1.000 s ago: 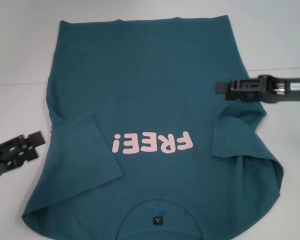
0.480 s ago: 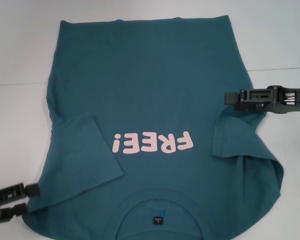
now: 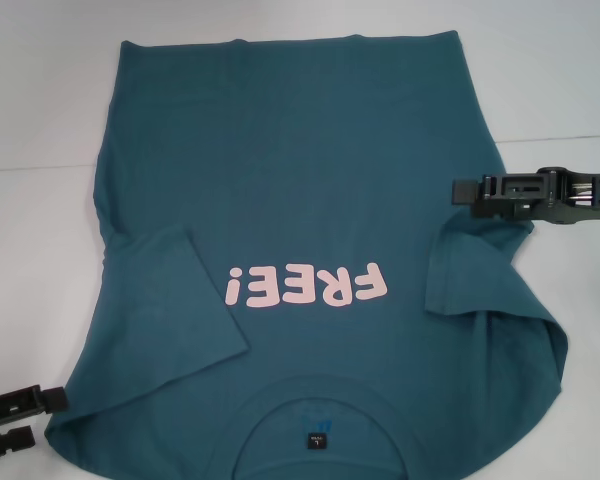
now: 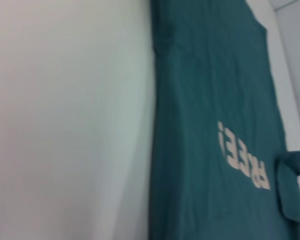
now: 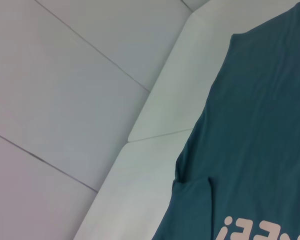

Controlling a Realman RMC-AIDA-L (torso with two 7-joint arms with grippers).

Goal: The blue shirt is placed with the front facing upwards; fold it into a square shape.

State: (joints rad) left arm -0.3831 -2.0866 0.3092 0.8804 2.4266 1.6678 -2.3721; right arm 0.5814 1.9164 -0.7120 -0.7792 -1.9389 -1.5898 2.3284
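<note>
Now blue shirt [image 3: 300, 180] flat; left gripper [image 3: 20, 412], right gripper [image 3: 470, 190] flanking.

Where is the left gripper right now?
In the head view, the left gripper sits low at the robot's left, on the table just off the blue shirt's near shoulder corner.

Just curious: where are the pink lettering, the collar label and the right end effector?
pink lettering [image 3: 306, 287], head view, middle letters.
collar label [image 3: 316, 440], head view, label's centre.
right end effector [image 3: 464, 191], head view, fingertips.

The dark teal shirt [image 3: 300, 210] lies flat, front up, across the middle of the white table, both short sleeves folded inward, collar at the near edge.
</note>
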